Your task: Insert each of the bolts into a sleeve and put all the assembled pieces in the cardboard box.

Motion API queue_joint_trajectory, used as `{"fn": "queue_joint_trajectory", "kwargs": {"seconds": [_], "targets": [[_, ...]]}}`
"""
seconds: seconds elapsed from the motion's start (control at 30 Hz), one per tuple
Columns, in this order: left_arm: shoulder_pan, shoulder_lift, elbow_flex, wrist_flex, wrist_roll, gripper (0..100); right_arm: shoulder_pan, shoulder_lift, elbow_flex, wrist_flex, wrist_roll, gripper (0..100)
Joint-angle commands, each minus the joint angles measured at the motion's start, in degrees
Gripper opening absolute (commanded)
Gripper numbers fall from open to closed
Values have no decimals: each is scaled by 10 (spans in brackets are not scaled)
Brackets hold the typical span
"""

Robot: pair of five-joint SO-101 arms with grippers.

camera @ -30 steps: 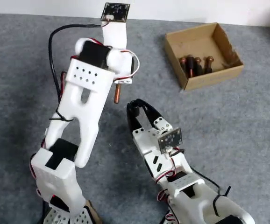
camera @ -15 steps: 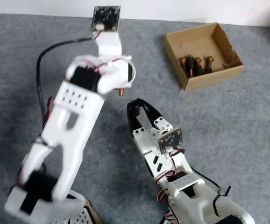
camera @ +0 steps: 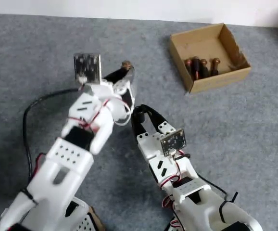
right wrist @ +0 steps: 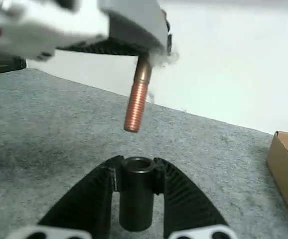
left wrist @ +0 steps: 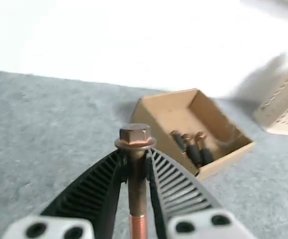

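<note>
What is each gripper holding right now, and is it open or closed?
The left gripper is closed on a bolt.
The right gripper is closed on a sleeve.

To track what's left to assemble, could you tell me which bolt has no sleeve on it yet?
The bolt clamped in the left gripper: its copper shank is bare, while the bolts in the cardboard box already sit in dark sleeves.

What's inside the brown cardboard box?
Four copper-headed bolts in dark sleeves lie side by side in the brown cardboard box. Whatever is under them is covered, and so are their ends by the near wall.
</note>
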Motion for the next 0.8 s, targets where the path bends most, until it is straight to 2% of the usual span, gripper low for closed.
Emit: {"fn": "queue_joint_trajectory", "kwargs": {"seconds": [0.0,0.27,0.6,0.77], "targets": [[34,-54,36,-55,3,5,7,-9,49,0,4,5],[69,-69,55,-54,2,5,7,-9,49,0,4,5],[63,-69,87,-53,1,5,8,-10,49,0,4,5],[34,-69,95,-55,0,5,8,-10,49,0,4,5]]}}
